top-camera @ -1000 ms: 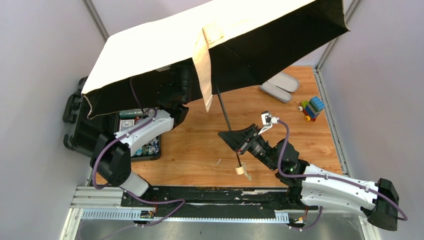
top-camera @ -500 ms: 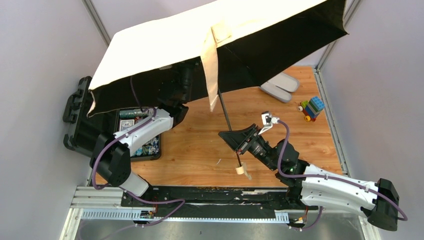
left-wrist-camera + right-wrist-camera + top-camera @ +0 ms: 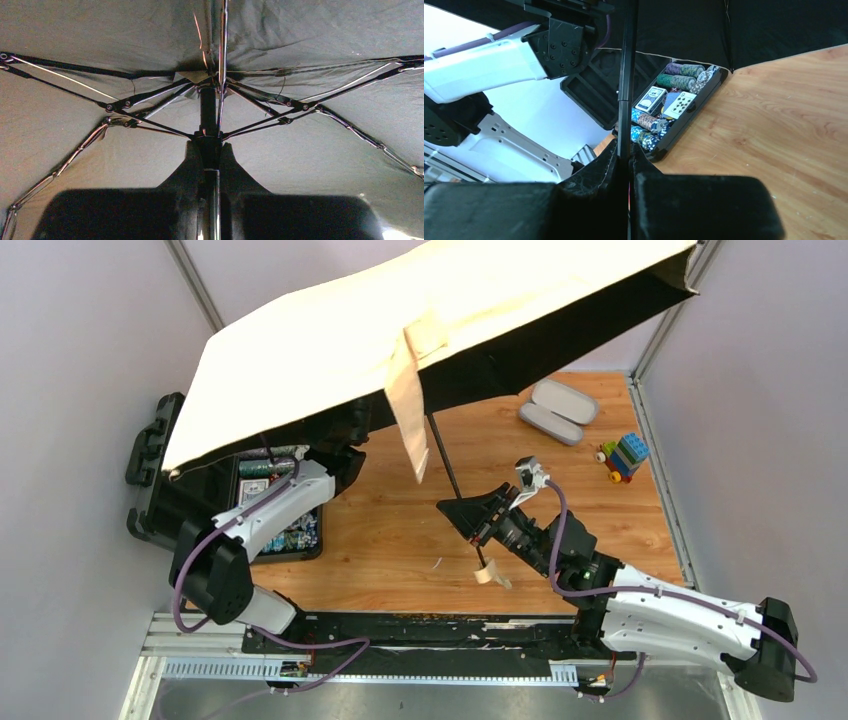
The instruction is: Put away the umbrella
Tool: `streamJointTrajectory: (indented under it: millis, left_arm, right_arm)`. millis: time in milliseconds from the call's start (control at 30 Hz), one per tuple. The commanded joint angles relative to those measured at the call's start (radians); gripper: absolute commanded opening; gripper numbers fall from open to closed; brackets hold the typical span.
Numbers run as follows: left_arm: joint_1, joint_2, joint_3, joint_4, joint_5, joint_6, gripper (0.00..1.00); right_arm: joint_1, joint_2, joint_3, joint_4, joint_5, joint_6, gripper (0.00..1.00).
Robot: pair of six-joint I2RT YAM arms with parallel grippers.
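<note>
umbrella [image 3: 330, 350]: matt beige cloth on top, dull dark cloth underneath. ribs [image 3: 108, 106]: thin shiny metal. shaft [image 3: 625, 75]: black, slight sheen. table [image 3: 400, 540]: smooth wood grain. arm shell [image 3: 285, 502]: glossy white plastic. tray [image 3: 691, 116]: black plastic.

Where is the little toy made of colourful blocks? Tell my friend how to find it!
Look at the wooden table and follow it to the far right edge, out from under the open umbrella. Just right of the pale grey oval case sits the block toy. It is the only brightly coloured thing there: stacked blue, green and red bricks.
</note>
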State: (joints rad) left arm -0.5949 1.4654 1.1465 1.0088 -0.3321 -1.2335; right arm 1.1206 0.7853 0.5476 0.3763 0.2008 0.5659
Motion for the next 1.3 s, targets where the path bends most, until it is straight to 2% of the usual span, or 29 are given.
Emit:
streamJointTrajectory:
  millis: [0, 67, 167, 300, 433, 667, 800, 833, 867, 933, 967, 1000, 1067, 1100, 1133, 1200, 1233, 1267]
  left_arm:
    - [0.008, -0.03, -0.008, 0.078, 0.092, -0.03, 0.0]
    - [0.008, -0.032, -0.009, 0.085, 0.13, -0.043, 0.0]
    - [0.008, -0.041, -0.029, 0.104, 0.154, -0.068, 0.0]
    - [0.008, -0.054, -0.043, 0.114, 0.174, -0.084, 0.0]
    - [0.006, -0.057, -0.056, 0.145, 0.178, -0.116, 0.0]
    - [0.004, -0.071, -0.069, 0.155, 0.195, -0.142, 0.0]
    - [0.0, -0.076, -0.074, 0.157, 0.197, -0.151, 0.0]
    - [-0.001, -0.075, -0.077, 0.165, 0.196, -0.159, 0.0]
    - [-0.002, -0.072, -0.078, 0.177, 0.194, -0.162, 0.0]
    - [-0.004, -0.071, -0.079, 0.182, 0.196, -0.165, 0.0]
    - [-0.006, -0.072, -0.079, 0.178, 0.196, -0.163, 0.0]
    - [-0.006, -0.075, -0.08, 0.176, 0.196, -0.161, 0.0]
    - [-0.008, -0.078, -0.08, 0.175, 0.197, -0.156, 0.0]
    - [-0.009, -0.079, -0.081, 0.174, 0.198, -0.154, 0.0]
    - [-0.009, -0.08, -0.082, 0.175, 0.199, -0.152, 0.0]
    - [-0.009, -0.083, -0.085, 0.165, 0.203, -0.149, 0.0]
    - [-0.009, -0.087, -0.09, 0.152, 0.207, -0.143, 0.08]
    - [-0.009, -0.091, -0.096, 0.143, 0.208, -0.131, 0.23]
  right_arm:
    - [0.008, -0.017, 0.078, 0.016, -0.11, -0.175, 0.12]
    - [0.008, -0.012, 0.113, -0.012, -0.095, -0.204, 0.25]
    - [0.007, 0.008, 0.172, -0.058, -0.069, -0.236, 0.36]
    - [0.007, 0.065, 0.236, -0.079, -0.065, -0.26, 0.43]
    - [0.007, 0.143, 0.29, -0.094, -0.053, -0.258, 0.55]
    - [0.006, 0.219, 0.328, -0.09, 0.064, -0.267, 0.65]
    - [0.006, 0.244, 0.339, -0.053, 0.054, -0.302, 0.4]
    - [0.006, 0.251, 0.341, -0.049, 0.051, -0.306, 0.38]
    - [0.005, 0.265, 0.347, -0.049, 0.052, -0.312, 0.39]
    - [0.006, 0.287, 0.354, -0.057, 0.065, -0.315, 0.55]
    - [0.004, 0.295, 0.354, -0.058, 0.071, -0.318, 0.6]
    - [0.004, 0.302, 0.354, -0.056, 0.074, -0.317, 0.61]
    - [0.002, 0.31, 0.354, -0.044, 0.06, -0.315, 0.49]
    - [0.001, 0.313, 0.353, -0.037, 0.048, -0.317, 0.31]
    - [0.001, 0.314, 0.353, -0.031, 0.039, -0.318, 0.17]
    - [-0.001, 0.315, 0.349, -0.014, 0.02, -0.326, 0.0]
    - [-0.001, 0.312, 0.351, -0.011, 0.011, -0.326, 0.0]
    - [-0.001, 0.31, 0.352, -0.007, -0.002, -0.33, 0.0]
